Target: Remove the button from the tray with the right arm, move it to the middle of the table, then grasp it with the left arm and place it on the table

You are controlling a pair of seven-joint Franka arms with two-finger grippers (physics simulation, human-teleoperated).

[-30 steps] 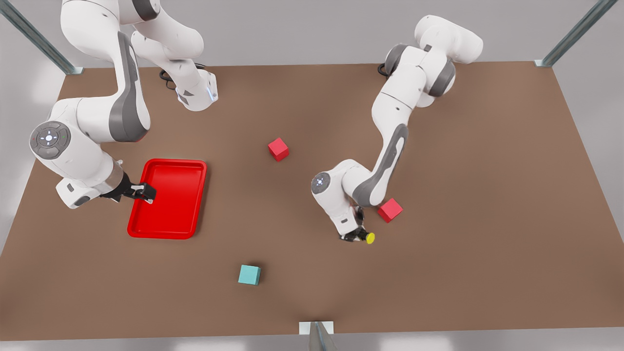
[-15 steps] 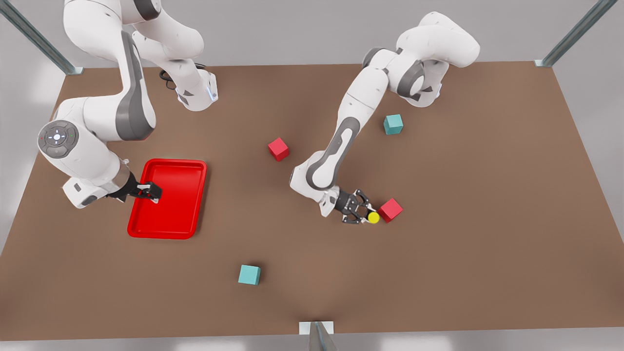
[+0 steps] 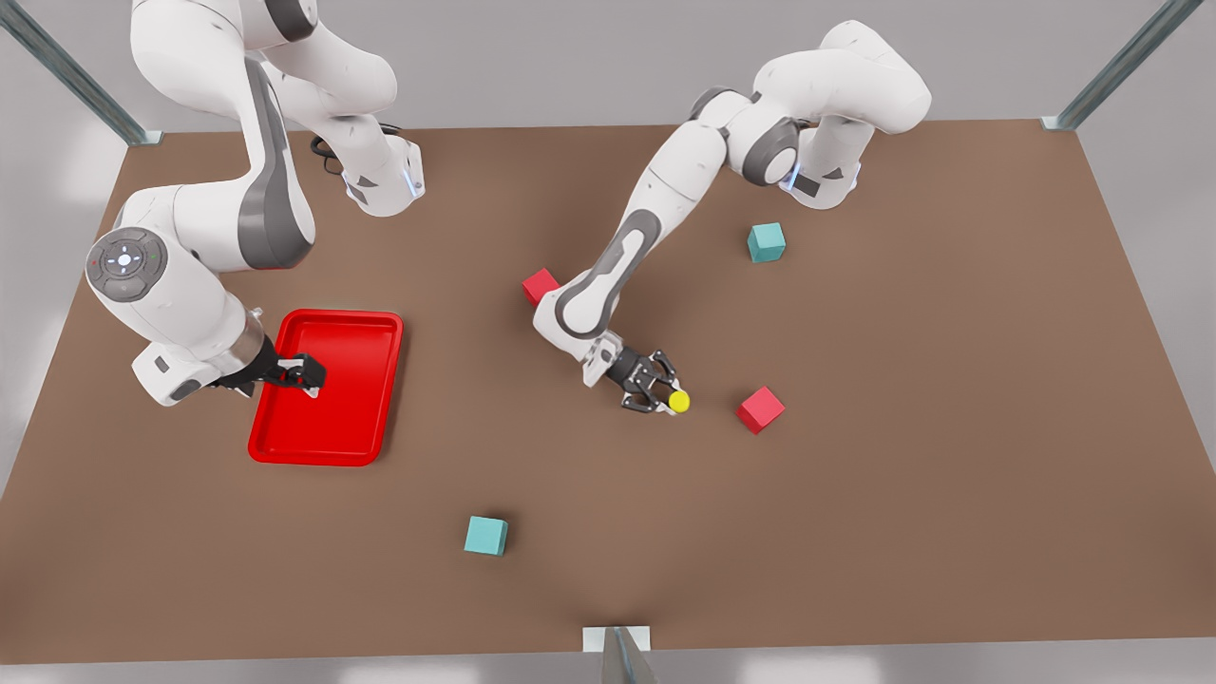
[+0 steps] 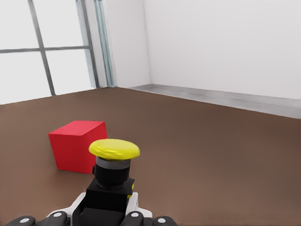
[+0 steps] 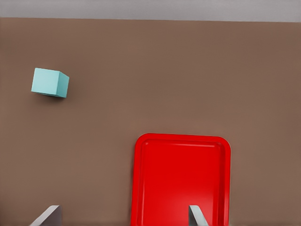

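Flanking the left gripper's (image 3: 668,397) button (image 3: 678,401): two red cubes (image 3: 760,409).

Two red cubes (image 3: 760,409), two teal cubes (image 3: 766,242), one button (image 3: 678,401), one tray (image 3: 393,380).

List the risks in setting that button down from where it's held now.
The left gripper holds the button upright by its dark body, but once released it may tip if its base isn't flat on the table. The nearby red cube could get knocked during the lowering. The right gripper waits open over the tray.
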